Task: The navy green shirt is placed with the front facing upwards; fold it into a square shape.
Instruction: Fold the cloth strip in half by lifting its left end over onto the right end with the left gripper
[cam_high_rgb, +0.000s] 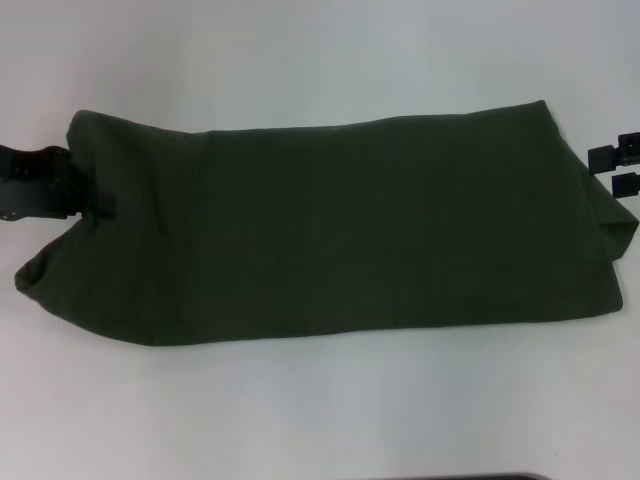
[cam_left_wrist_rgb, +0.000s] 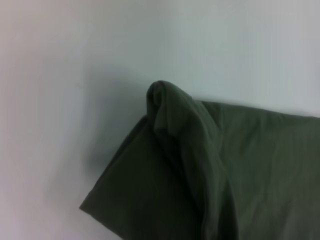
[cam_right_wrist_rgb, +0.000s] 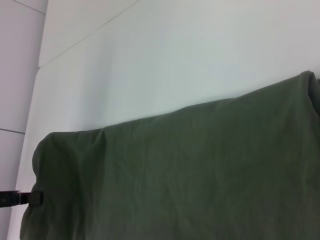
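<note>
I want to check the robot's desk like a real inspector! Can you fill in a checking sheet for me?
Surface: plain white table, bare around the cloth.
Job's things: dark olive-green cotton shirt, already folded into a long band lying left to right; only plain green cloth shows, no lettering seen.
Clutter: nothing seen.
Grippers: black left gripper at the shirt's left end, shut on the cloth edge, which bunches up there; black right gripper at the shirt's right end, fingers apart, not holding it.
Cables: nothing seen.
Surroundings: pale floor tiles beyond the table edge.
</note>
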